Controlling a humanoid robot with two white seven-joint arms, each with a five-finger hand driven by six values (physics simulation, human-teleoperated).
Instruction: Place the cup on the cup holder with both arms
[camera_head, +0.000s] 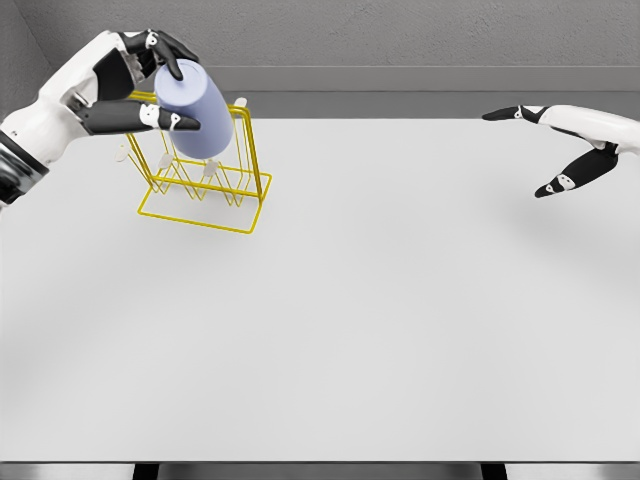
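Note:
A pale lavender cup is tilted above the yellow wire cup holder, which stands at the back left of the white table. My left hand is shut on the cup, thumb below and fingers over its upper end. The cup's lower part overlaps the holder's upper wires and white-tipped pegs; whether it rests on a peg is unclear. My right hand hovers at the far right, fingers spread, holding nothing.
The white table stretches wide in front and to the right of the holder. A grey wall runs behind its far edge. The holder's base frame lies flat on the tabletop.

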